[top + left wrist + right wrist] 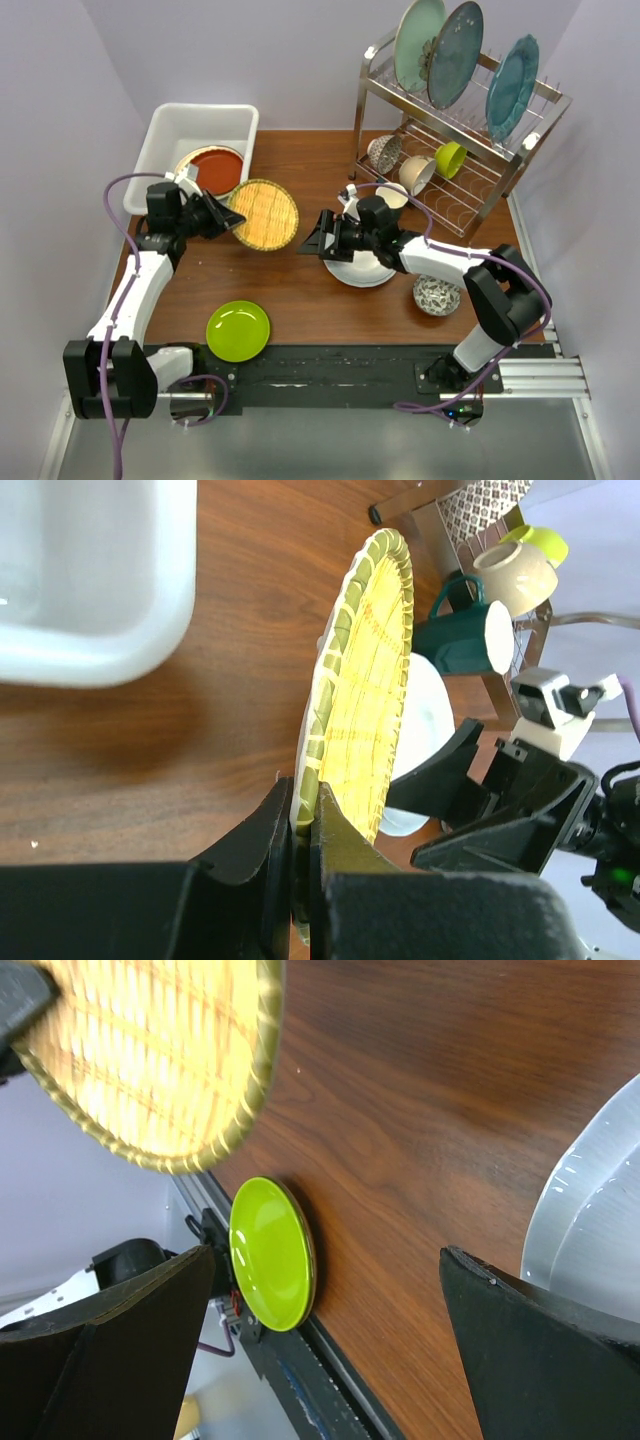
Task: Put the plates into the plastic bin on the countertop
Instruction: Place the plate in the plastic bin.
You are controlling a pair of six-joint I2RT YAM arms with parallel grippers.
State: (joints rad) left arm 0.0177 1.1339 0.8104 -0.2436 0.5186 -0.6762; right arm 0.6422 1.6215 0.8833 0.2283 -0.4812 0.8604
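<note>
We see the left gripper with its jaws closed on the rim of the round woven yellow plate. The left wrist view shows the two black fingers pinching that rim from either side. The plate is just beside the near right corner of the white rectangular plastic bin, outside it, and looks raised off the reddish-brown wood-grain tabletop.

Inside the bin lies a round red-brown plate; a paler rim shows under it, but we cannot tell what that is.

The right gripper has its jaws spread wide and holds nothing. In its wrist view the gap between them shows wood, the table's edge and a lime green plate. It sits between the woven plate and a round white plate that lies on the tabletop partly under the right arm.

A round lime green plate lies flat near the front edge, well apart from the bin. A small patterned bowl sits to the right of the white plate. The steel wire rack stands at the far right.
</note>
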